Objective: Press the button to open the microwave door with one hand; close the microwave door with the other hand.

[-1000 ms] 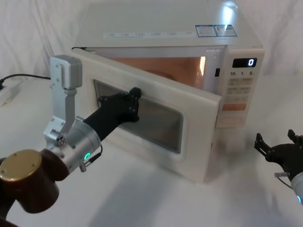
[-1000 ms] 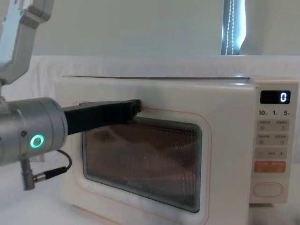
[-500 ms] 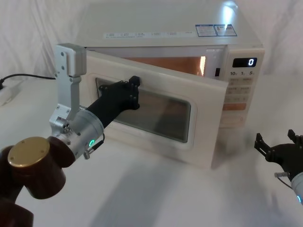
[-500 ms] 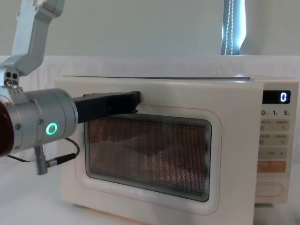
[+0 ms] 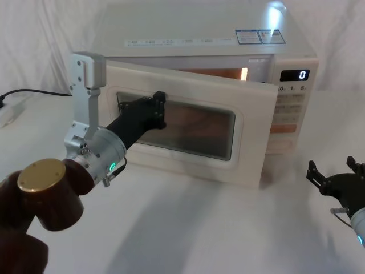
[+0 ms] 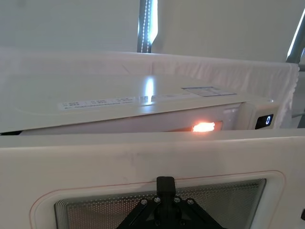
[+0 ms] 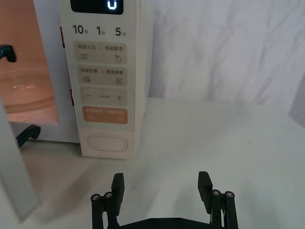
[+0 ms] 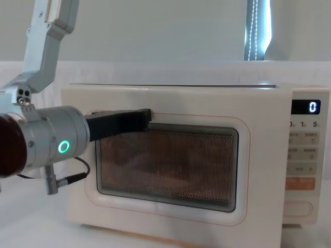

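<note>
The microwave door (image 5: 251,134), cream with a dark window, stands ajar at a small angle, and the lit orange cavity shows above its top edge. My left gripper (image 5: 158,108) is shut, its black tip pressed against the upper left of the door window (image 8: 165,165); the left wrist view shows that tip (image 6: 165,183) on the door (image 6: 143,157). My right gripper (image 7: 161,185) hangs open over the table, apart from the microwave, its fingers (image 7: 118,183) facing the control panel. The button (image 7: 106,142), a wide cream pill, sits under the orange key (image 7: 105,115).
The display (image 5: 295,75) reads 0. A black cable and a white power strip (image 5: 10,111) lie at the far left. The microwave stands on a white cloth-covered table (image 5: 188,228), with open space in front and to the right, where the right gripper (image 5: 336,178) waits.
The left gripper has pushed the door further toward the microwave body, so the gap has shrunk a lot. The right gripper has stayed where it was.
</note>
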